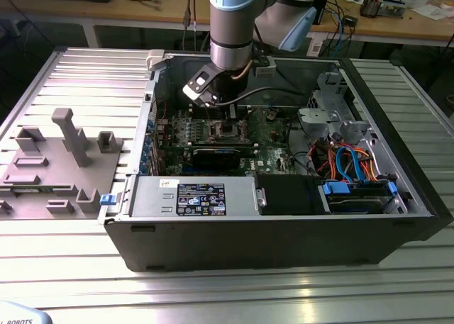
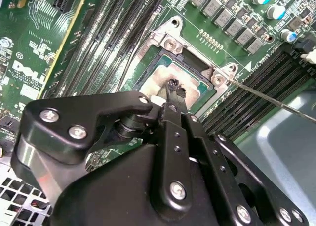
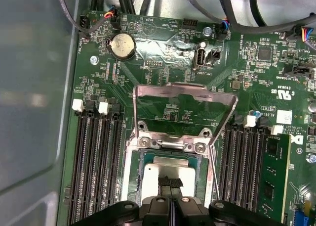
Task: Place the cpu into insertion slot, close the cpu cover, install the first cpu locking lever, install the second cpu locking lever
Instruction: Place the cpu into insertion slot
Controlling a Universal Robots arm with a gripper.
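The cpu (image 3: 157,169) lies flat in the socket on the green motherboard (image 3: 256,77), its dull silver top showing in both wrist views (image 2: 157,78). My gripper (image 3: 170,182) is shut, its black tips together directly over the chip's middle (image 2: 173,87), touching it or just above it. The cpu cover (image 3: 173,90) stands swung up from its hinge, so the board shows through its square opening. A thin locking lever (image 2: 269,96) sticks out from the socket's corner. In the exterior view my gripper (image 1: 225,115) reaches down into the open computer case over the socket (image 1: 231,131).
Black memory slots (image 3: 96,161) flank the socket on both sides, with a green module (image 3: 271,171) fitted. A grey power supply (image 1: 195,198) and a drive bay with blue cables (image 1: 351,168) line the case's front. A grey fixture block (image 1: 64,161) sits on the ribbed table.
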